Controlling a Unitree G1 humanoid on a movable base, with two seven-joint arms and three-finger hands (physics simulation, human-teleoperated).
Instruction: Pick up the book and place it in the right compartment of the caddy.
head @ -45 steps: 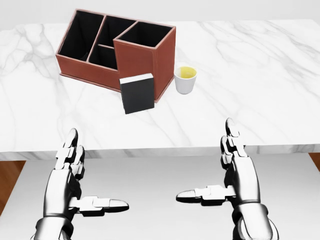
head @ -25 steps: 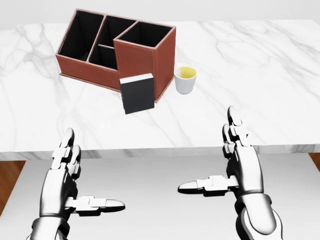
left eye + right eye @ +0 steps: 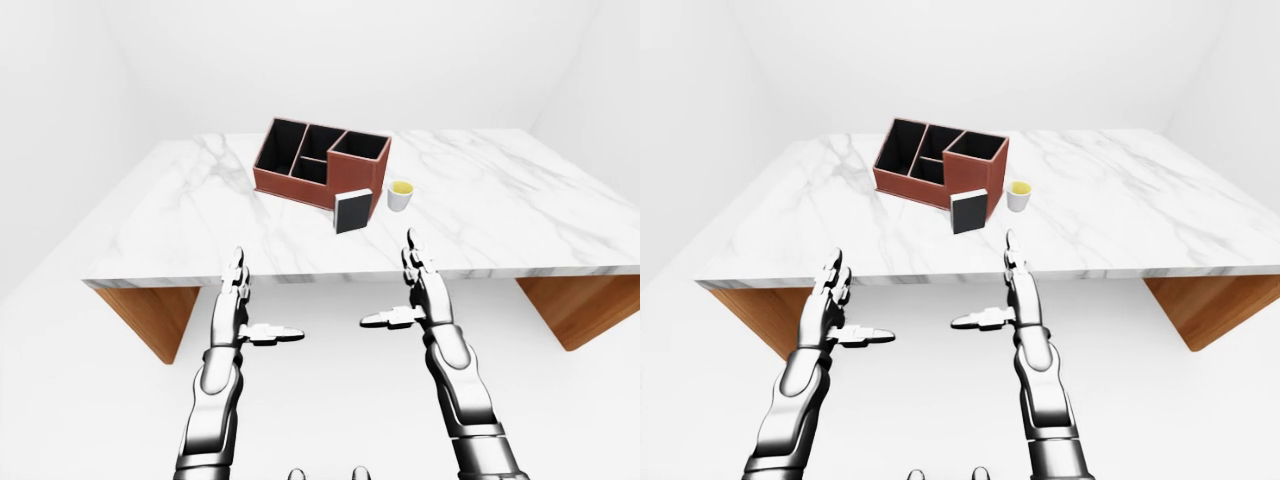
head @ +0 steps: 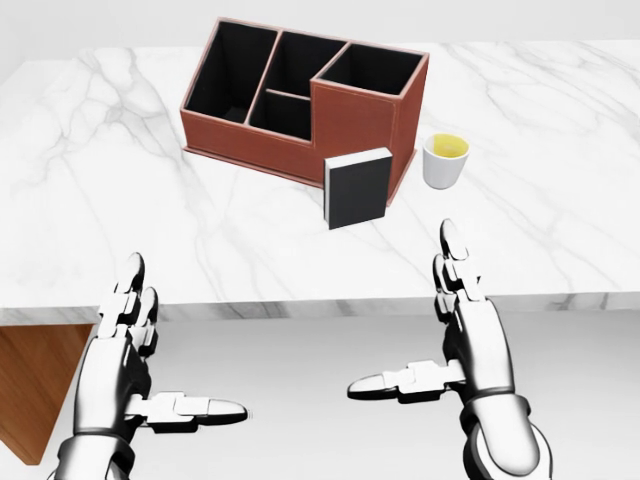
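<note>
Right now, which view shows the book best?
The head view: the book is largest there, standing against the caddy. Both eye views show the same book much smaller and farther off, with the whole table around it.

Caddy [image 4: 300,100] sits on worktop [image 4: 120,200], top centre of head view. Book [image 4: 357,188] stands upright touching caddy's near wall, below its right compartment. Cup [image 4: 445,160] just right of caddy, beside book. Left robot hand [image 4: 125,340] and right robot hand [image 4: 470,320] below worktop edge, well apart from book.
</note>
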